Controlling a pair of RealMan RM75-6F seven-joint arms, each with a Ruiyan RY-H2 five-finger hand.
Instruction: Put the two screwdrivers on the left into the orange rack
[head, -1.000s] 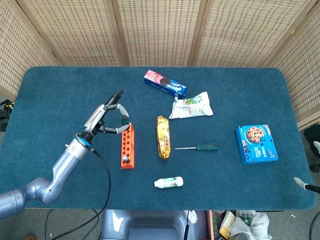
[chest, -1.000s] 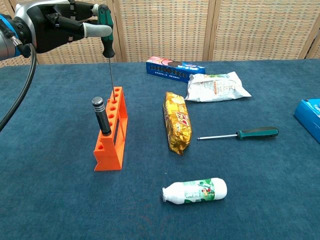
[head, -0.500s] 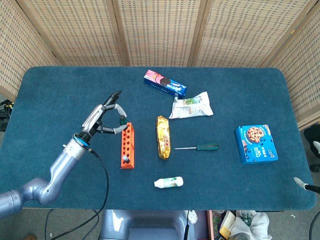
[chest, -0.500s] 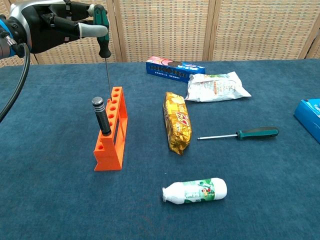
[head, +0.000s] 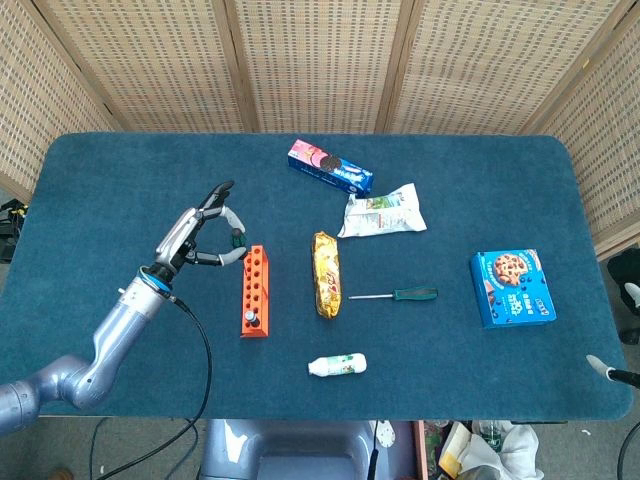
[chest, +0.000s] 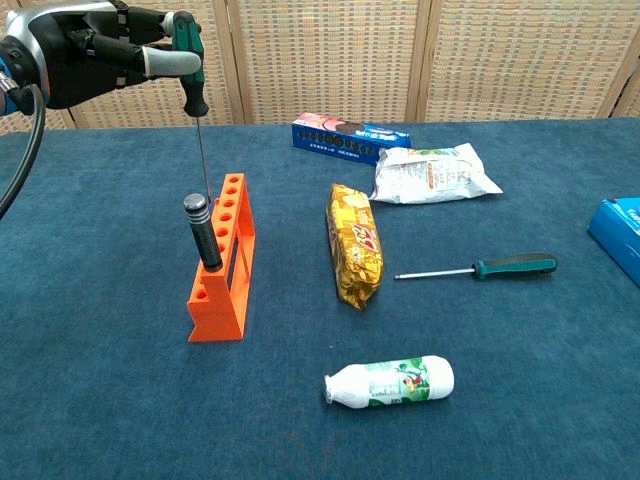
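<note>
The orange rack (chest: 222, 262) (head: 253, 290) stands upright left of centre with a black-handled screwdriver (chest: 203, 231) standing in one of its near holes. My left hand (chest: 95, 55) (head: 198, 232) pinches a green-handled screwdriver (chest: 190, 70) by its handle, shaft pointing down. Its thin shaft (chest: 202, 160) hangs just left of the rack's far end, the tip near the rack's top, outside the holes. The right hand's fingers show at the right edge of the head view.
A yellow snack bag (chest: 356, 243) lies right of the rack. Another green-handled screwdriver (chest: 480, 268) lies flat further right. A white bottle (chest: 391, 382) lies near the front. A biscuit pack (chest: 350, 138), a white pouch (chest: 432, 173) and a blue cookie box (head: 511, 288) sit behind and right.
My left hand has drifted left with the green-handled screwdriver, carrying its shaft from above the rack's far holes to just left of the rack.
</note>
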